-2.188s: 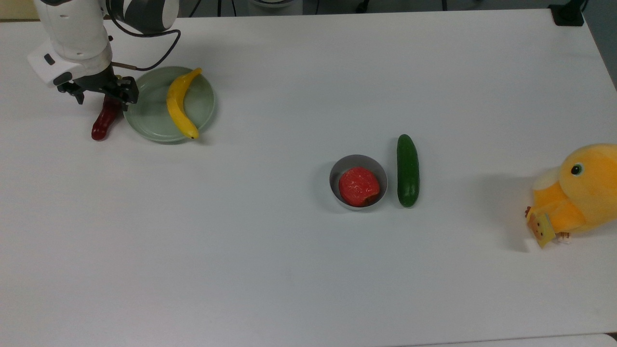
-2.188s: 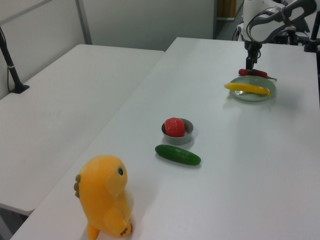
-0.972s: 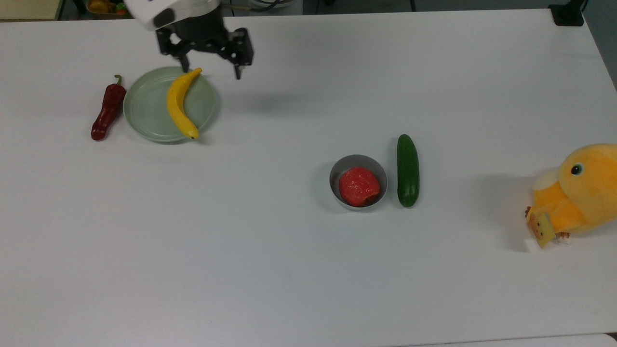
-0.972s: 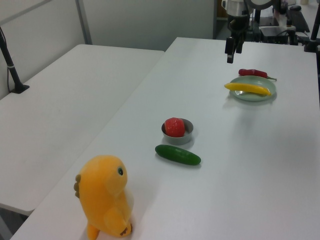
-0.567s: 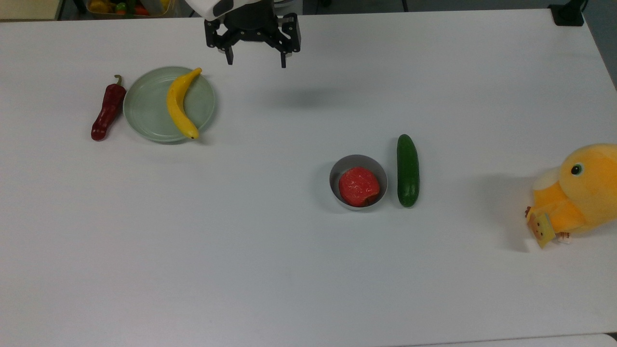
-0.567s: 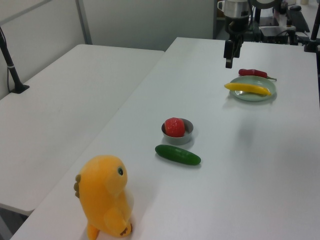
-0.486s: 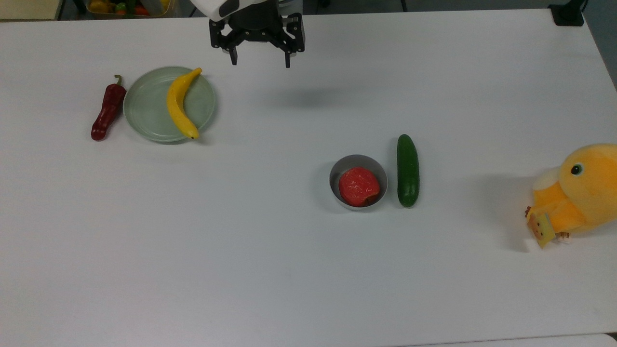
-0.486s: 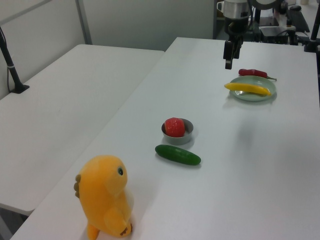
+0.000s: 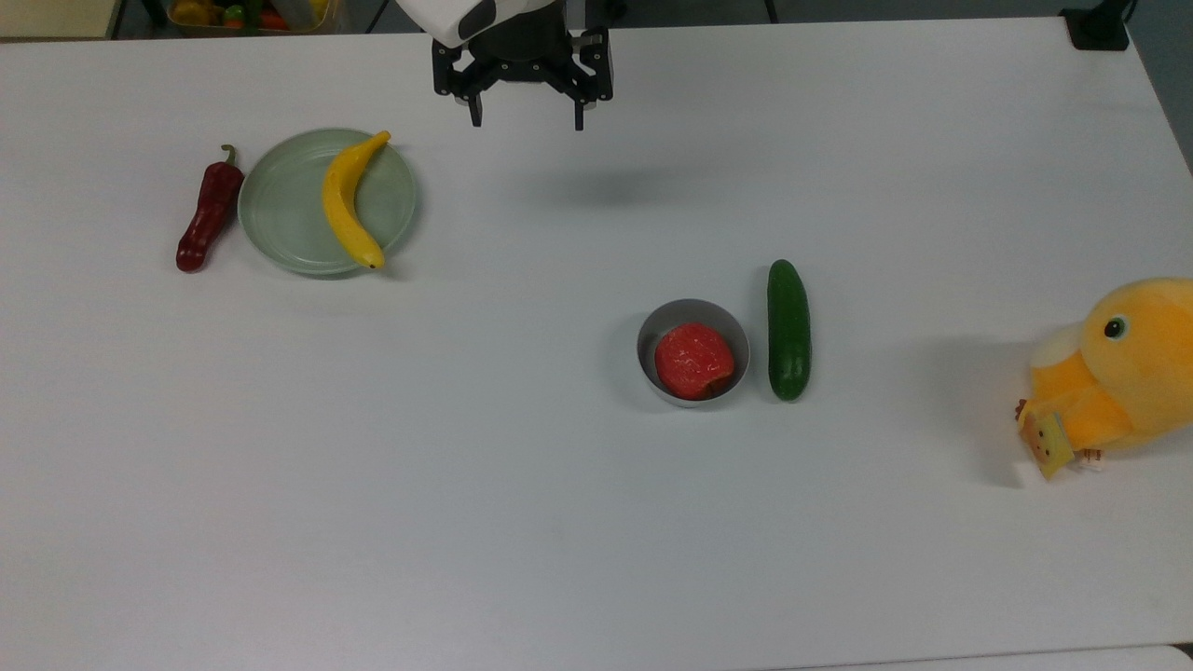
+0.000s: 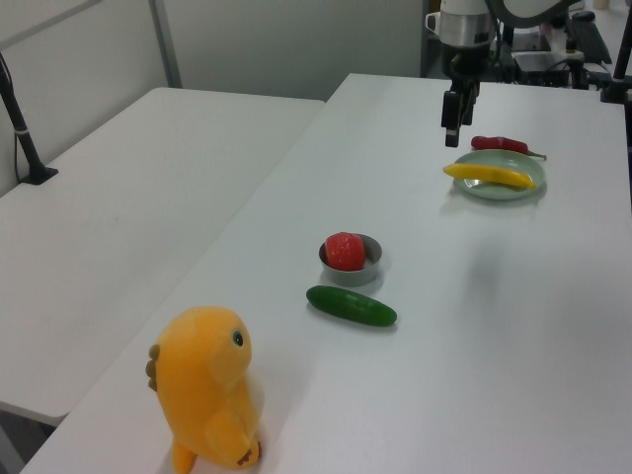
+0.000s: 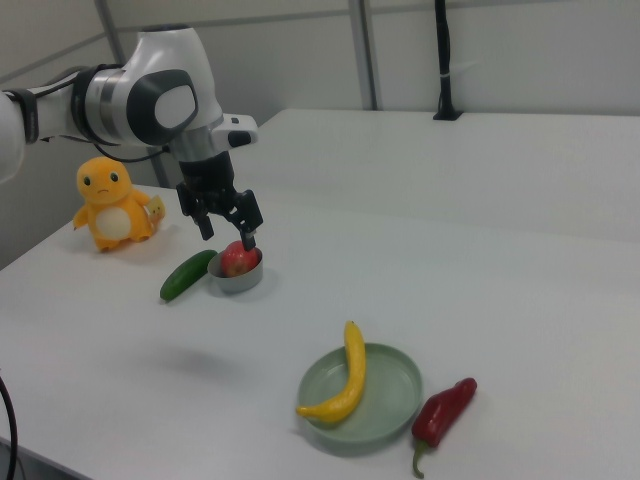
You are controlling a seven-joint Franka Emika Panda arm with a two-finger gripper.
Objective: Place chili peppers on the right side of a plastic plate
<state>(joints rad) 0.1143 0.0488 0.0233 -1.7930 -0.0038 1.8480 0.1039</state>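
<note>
We see black two-finger gripper [image 9: 525,119] spread wide, empty, above table. Dark red wrinkled chili pepper [image 9: 209,211] lies on table just beside pale green round plastic plate [image 9: 280,219], toward top view's left of gripper, long axis along plate rim.

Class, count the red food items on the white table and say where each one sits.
2. The chili pepper lies beside the plastic plate, on the top view's left. The round red fruit sits inside the grey bowl.

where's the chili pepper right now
The chili pepper lies on the table just off the plastic plate's rim, on the top view's left of it; in the right view it sits on the right view's right of the plate.
</note>
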